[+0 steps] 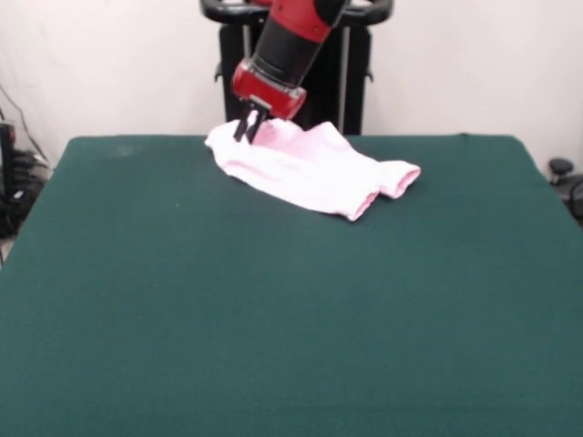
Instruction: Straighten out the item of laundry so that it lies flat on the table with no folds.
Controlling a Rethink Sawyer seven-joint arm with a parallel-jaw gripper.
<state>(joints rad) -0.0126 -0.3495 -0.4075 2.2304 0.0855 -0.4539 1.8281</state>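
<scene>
At the far edge of the desk (273,319), close under the robot's pedestal, the item of laundry (310,168) lies in a loose pink heap, well away from the wide bare green stretch in front of it. The hand (248,127) stands at the garment's left end in the front view, its dark fingers pointing down into the bunched cloth there; they sit close together, and whether any cloth is pinched between them cannot be told from this angle. From the hand the garment runs away to the right and slightly toward the camera, its long axis slanting down to the two cuffed leg ends (387,187), which lie side by side at the low right. The cloth looks doubled over along its near edge, so the task is judged unfinished. Any spreading pull would likely go along that slant, away from the cuffs or toward the open middle of the desk.
</scene>
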